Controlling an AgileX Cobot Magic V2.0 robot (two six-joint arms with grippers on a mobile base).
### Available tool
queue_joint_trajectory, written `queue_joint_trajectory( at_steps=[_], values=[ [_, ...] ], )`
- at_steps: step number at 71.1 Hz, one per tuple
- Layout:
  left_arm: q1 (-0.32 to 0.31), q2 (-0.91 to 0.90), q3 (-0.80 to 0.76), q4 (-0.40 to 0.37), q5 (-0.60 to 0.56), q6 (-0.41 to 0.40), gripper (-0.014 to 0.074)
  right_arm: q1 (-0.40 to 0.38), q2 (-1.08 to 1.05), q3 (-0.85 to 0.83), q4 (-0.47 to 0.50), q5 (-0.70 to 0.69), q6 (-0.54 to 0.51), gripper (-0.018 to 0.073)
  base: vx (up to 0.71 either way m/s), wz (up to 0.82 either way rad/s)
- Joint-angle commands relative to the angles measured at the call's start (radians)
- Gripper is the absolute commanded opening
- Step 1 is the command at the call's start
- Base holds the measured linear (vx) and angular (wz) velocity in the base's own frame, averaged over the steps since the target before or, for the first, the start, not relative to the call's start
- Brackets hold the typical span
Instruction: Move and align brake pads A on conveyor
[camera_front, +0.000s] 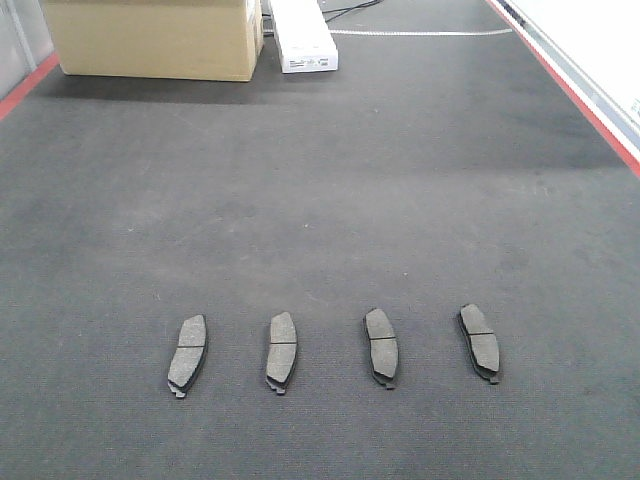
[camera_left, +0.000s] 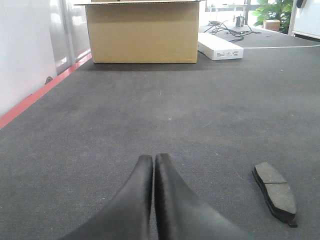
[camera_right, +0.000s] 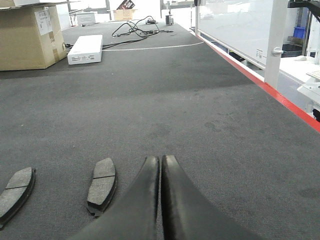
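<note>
Several dark-grey brake pads lie flat in a row across the near part of the conveyor (camera_front: 320, 200), each lengthwise with its tab toward me: the leftmost pad (camera_front: 187, 355), then a second pad (camera_front: 281, 350), a third pad (camera_front: 381, 346) and the rightmost pad (camera_front: 480, 342). Neither gripper shows in the front view. My left gripper (camera_left: 153, 157) is shut and empty, low over the belt, with one pad (camera_left: 275, 192) to its right. My right gripper (camera_right: 161, 159) is shut and empty too. A pad (camera_right: 102, 185) lies just to its left and another pad (camera_right: 15, 195) lies farther left.
A cardboard box (camera_front: 155, 38) and a long white box (camera_front: 303, 35) stand at the far end of the belt, with cables (camera_right: 135, 27) behind them. Red strips (camera_front: 580, 100) run along both belt edges. A white panel (camera_right: 235, 25) borders the right side.
</note>
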Motion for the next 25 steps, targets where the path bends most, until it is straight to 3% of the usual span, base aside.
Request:
queue_joint_trajectory(
  at_steps=[1, 25],
  values=[
    [0.002, -0.012, -0.020, -0.005, -0.077, -0.009, -0.0006, -0.005, -0.015, 0.010, 0.000, -0.079, -0.006, -0.0010, 0.00, 0.00],
    [0.002, -0.012, -0.020, -0.005, -0.077, -0.009, -0.0006, -0.005, -0.015, 0.010, 0.000, -0.079, -0.007, -0.0010, 0.00, 0.00]
  ],
)
